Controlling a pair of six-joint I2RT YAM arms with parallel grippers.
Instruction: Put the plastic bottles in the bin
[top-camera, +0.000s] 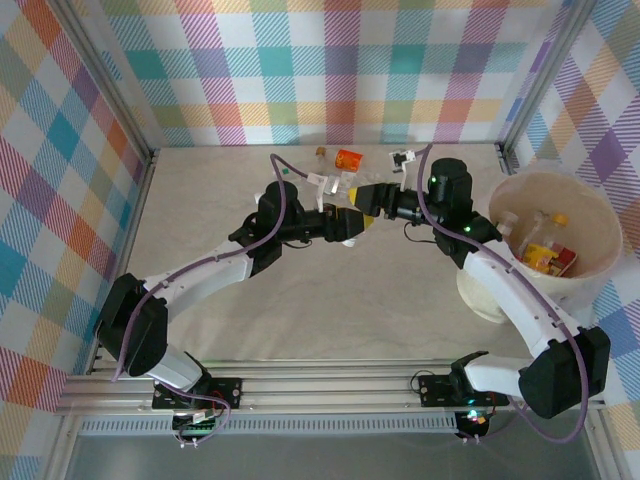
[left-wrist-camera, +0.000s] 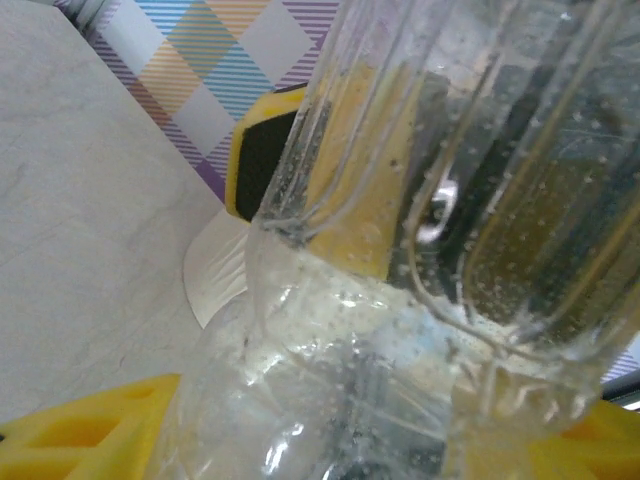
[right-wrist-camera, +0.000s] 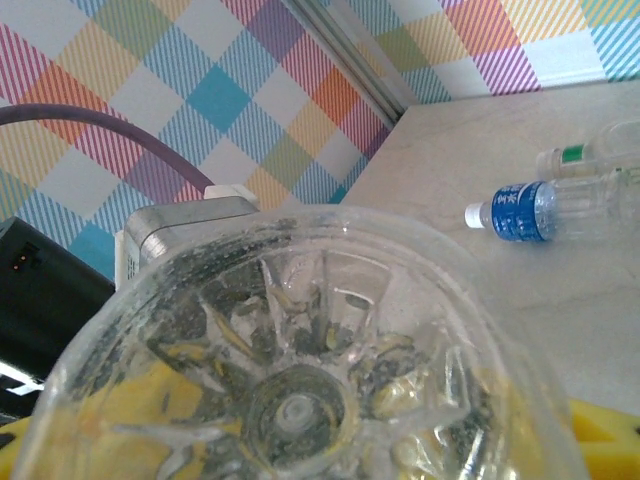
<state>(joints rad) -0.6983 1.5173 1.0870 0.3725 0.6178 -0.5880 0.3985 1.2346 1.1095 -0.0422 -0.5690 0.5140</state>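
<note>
Top external: both arms bend inward over the marbled worktop (top-camera: 300, 300); left tool (top-camera: 350, 222) grasps a clear, ribbed, droplet-beaded bottle (left-wrist-camera: 420, 250) at centre; right tool (top-camera: 366, 203) has yellow fingers (right-wrist-camera: 605, 440) flanking its star-moulded base, clench untellable; round cream bin (top-camera: 488, 290), right, holds other bottles (top-camera: 545, 250).

1. Left arm (top-camera: 200, 275): stretched from the near left corner of the desk (top-camera: 330, 320) toward its middle, wrist pointing right.
2. Right arm (top-camera: 515, 300): raised from the near right corner, elbow high, wrist pointing left.
3. Left jaws and right jaws: tip to tip, both clamped on one clear bottle (left-wrist-camera: 420, 250).
</note>
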